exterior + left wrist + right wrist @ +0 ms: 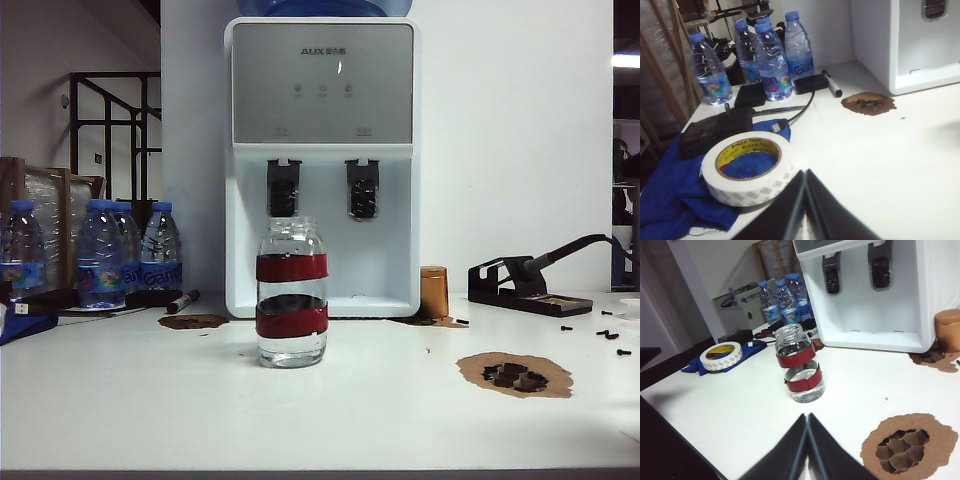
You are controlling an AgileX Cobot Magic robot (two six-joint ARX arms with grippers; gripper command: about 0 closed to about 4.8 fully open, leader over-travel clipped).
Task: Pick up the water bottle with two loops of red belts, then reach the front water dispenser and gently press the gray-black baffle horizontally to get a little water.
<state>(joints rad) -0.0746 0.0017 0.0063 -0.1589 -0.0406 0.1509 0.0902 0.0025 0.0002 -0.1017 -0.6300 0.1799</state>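
Note:
The water bottle (291, 293), clear with two dark-red bands and no cap, stands upright on the white table in front of the water dispenser (322, 165). The right wrist view shows the bottle (800, 371) ahead of my right gripper (807, 416), which is shut with nothing held. The gray-black baffle (283, 188) hangs as the left tap of two, above and behind the bottle; it also shows in the right wrist view (832, 275). My left gripper (805, 172) is nearly shut, over the table's left part beside a tape roll (747, 167). Neither gripper appears in the exterior view.
Blue-capped plastic bottles (103, 253) stand at the back left with a marker (182, 300). A blue cloth (670, 195) lies under the tape roll. A copper cup (433, 291) sits right of the dispenser. A brown cardboard piece (515, 374) and a soldering stand (530, 285) lie on the right.

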